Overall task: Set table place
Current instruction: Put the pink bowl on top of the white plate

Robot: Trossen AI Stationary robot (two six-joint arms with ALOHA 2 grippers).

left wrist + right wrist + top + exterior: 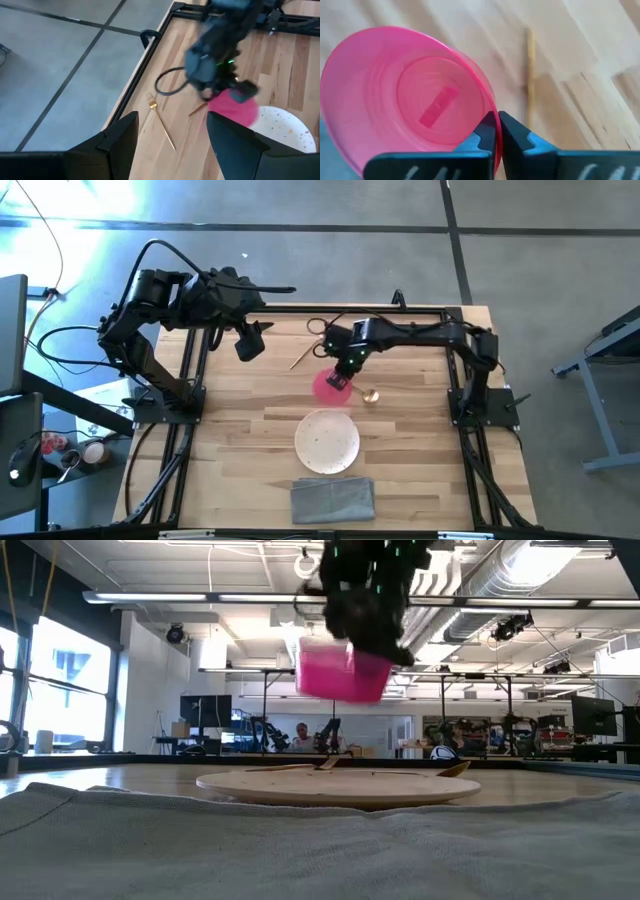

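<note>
My right gripper (343, 370) is shut on the pink bowl (330, 385), which hangs in the air above the table in the low view (343, 673). The off-white speckled plate (327, 441) lies flat on the table, nearer the front edge than the bowl. The gold spoon (370, 394) lies just right of the bowl, and the gold fork (160, 117) lies at its far left. My left gripper (172, 145) is open and empty, above the table's far left. My right gripper pinches the bowl's rim (487, 107), with one finger inside the bowl and one outside. The fingers come from above, pointing down. The bowl is lifted clear of the table, its opening up, slightly tilted (343, 673).
A grey folded cloth (333, 498) lies at the table's near edge, in front of the plate. The black rail frame (300, 310) runs around the tabletop. Bare wood shows left and right of the plate.
</note>
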